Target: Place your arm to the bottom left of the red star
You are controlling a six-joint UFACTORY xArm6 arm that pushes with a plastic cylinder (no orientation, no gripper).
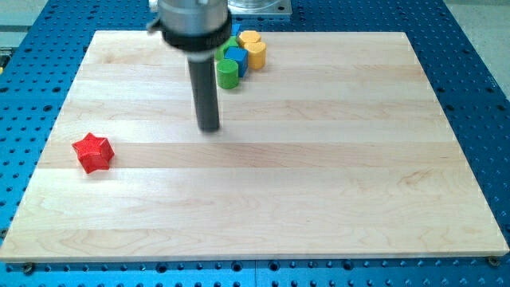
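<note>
The red star (93,153) lies on the wooden board (319,175) near its left edge, about halfway down the view. My tip (209,127) touches the board in the upper middle, well to the right of the star and a little above it. A cluster of blocks sits at the view's top just right of the rod: a green cylinder (229,73), a blue block (237,57) and two yellow blocks (254,49). The rod's mount hides part of this cluster.
The board is ringed by a blue perforated table (478,96). A grey metal base (259,6) shows at the view's top edge behind the board.
</note>
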